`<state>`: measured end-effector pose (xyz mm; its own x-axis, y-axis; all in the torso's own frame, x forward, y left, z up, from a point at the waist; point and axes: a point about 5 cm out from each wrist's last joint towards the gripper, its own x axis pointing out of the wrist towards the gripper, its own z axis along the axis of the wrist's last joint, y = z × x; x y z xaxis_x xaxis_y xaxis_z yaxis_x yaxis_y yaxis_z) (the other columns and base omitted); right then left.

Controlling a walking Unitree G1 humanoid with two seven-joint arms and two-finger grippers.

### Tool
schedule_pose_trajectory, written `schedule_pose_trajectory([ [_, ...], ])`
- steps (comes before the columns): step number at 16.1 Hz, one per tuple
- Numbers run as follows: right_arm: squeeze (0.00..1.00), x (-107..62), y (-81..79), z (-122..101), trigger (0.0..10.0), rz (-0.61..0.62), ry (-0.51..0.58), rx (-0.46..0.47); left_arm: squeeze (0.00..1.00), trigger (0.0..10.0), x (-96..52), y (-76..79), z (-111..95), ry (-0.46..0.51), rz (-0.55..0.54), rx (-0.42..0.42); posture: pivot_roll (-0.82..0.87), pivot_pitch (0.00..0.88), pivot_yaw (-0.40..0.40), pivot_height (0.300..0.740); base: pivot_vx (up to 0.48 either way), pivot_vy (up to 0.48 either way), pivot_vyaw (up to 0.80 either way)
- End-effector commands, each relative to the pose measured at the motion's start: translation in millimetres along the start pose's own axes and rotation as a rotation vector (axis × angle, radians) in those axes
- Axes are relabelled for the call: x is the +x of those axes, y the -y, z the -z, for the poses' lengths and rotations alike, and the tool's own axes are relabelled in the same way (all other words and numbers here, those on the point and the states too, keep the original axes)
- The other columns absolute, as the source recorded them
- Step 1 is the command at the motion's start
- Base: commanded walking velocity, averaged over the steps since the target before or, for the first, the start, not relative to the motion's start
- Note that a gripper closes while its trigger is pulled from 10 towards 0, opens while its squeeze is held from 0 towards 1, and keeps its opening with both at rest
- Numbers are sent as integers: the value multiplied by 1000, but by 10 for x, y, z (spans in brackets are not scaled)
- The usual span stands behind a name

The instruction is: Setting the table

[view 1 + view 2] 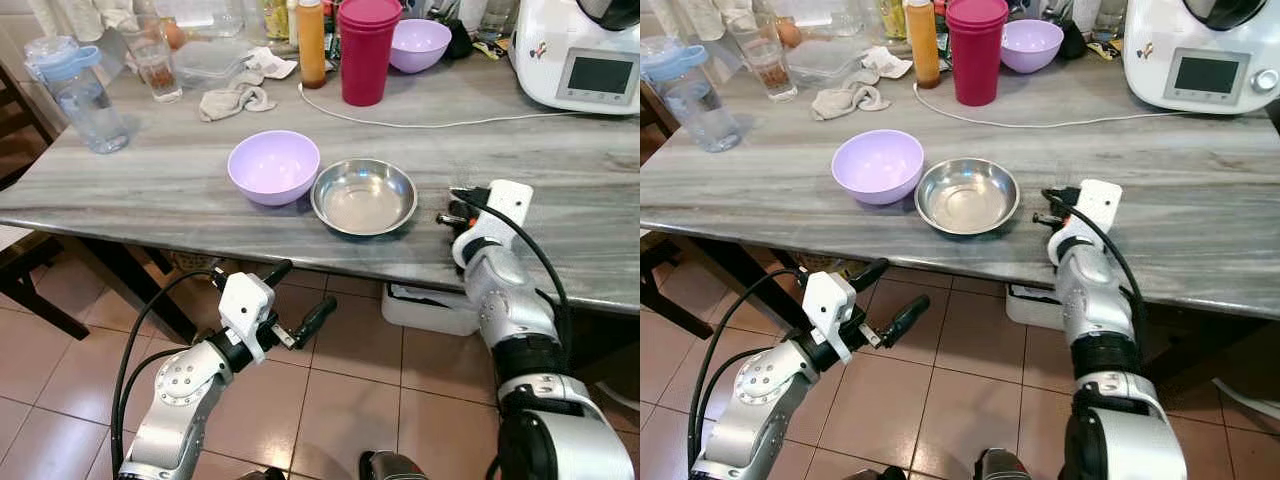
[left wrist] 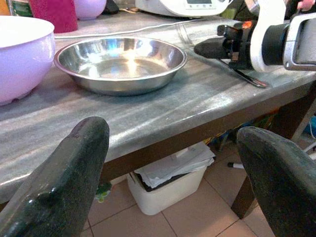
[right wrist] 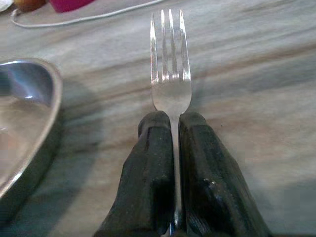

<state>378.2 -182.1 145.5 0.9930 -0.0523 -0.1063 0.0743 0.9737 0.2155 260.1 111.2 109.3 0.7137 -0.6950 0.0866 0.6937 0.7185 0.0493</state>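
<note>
**Holding a fork just right of the steel bowl**

Pinching a fork (image 3: 170,74) by its handle, the right gripper (image 1: 458,212) hangs low over the grey marbled table (image 1: 150,170), its two black fingers pressed tight together on the metal. The tines stick straight out past the fingertips, in line with the gripper, so the fork's long axis runs along the fingers. From the head views the gripper points forward, past the stainless steel bowl (image 1: 364,196), which sits just beside the fingertips on the robot's left. In the right wrist view the bowl's rim curves in at one edge while bare tabletop lies under and beyond the tines.

That is the relation the next move depends on: the fork is near the bowl's right side, lying alongside it rather than aimed toward it. I judge that setting it down as a place setting would need no wrist turn to bring the handle toward the table edge.

A lilac bowl (image 1: 273,166) touches or nearly touches the steel one on its far left side. The left gripper (image 1: 290,305) waits just off the table edge, fingers spread wide and empty, farther from the fork.
</note>
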Motion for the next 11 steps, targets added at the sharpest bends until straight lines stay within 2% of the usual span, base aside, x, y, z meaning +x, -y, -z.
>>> schedule_pose_trajectory([
  [1, 0, 22, -45, -12, 10000, -11, 5, 22, 0, 10000, 15, 12, -59, 11, 9, 16, -238, 159, 59, 740, 0, 0, 0],
  [5, 0, 64, -106, 15, 10000, -24, -9, 25, 0, 10000, 13, 18, -75, 10, 13, 17, -233, 160, 62, 740, 0, 0, 0],
  [6, 125, 67, -110, 22, 10000, -23, -14, 22, 0, 10000, 12, 19, -76, 9, 13, 17, -233, 160, 61, 740, 0, 0, 0],
  [7, 780, 68, -101, 48, 10000, -6, -26, 6, 0, 10000, 10, 18, -79, 9, 10, 19, -232, 160, 60, 740, 0, 0, 0],
  [8, 933, 67, -63, 71, 10000, 23, -32, -8, 0, 10000, 9, 24, -78, 9, 8, 17, -231, 159, 57, 740, 0, 0, 0],
  [11, 949, 67, 7, 54, 10000, 73, -16, -39, 0, 10000, 3, 34, -70, 7, 5, 10, -231, 159, 57, 740, 0, 0, 0],
])
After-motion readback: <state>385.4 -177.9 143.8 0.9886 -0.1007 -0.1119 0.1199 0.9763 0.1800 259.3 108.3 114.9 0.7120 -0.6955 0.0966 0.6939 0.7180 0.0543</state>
